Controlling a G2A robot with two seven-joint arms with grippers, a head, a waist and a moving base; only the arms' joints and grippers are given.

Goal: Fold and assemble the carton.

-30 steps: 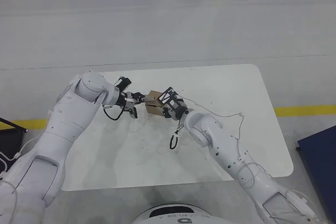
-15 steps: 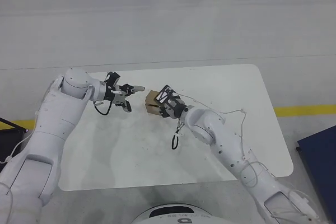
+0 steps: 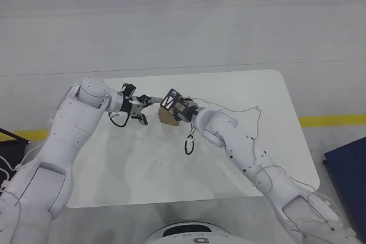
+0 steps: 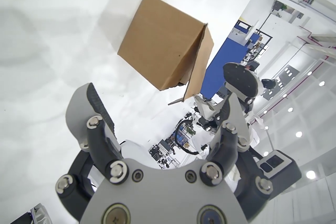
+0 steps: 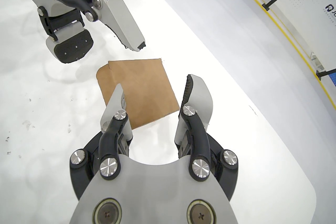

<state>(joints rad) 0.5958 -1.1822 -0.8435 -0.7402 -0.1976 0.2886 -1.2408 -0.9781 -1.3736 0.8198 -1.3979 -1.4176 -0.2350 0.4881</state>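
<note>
The right gripper (image 5: 154,83) is spread over the carton (image 5: 141,88) from its 3 o'clock side, clamped on nothing. The carton is placed toward 11 o'clock of the table (image 5: 52,109) centre, one flap (image 4: 199,64) ajar. Beyond, at 9 o'clock, the left gripper (image 5: 105,47) is spread wide, empty. Unclamped, the carton could be shoved away when the flap is pressed.

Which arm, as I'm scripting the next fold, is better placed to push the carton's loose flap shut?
Probably left. The left gripper is open, facing the loose flap of the carton; the right gripper sits open over the carton body, better suited to steadying it.
</note>
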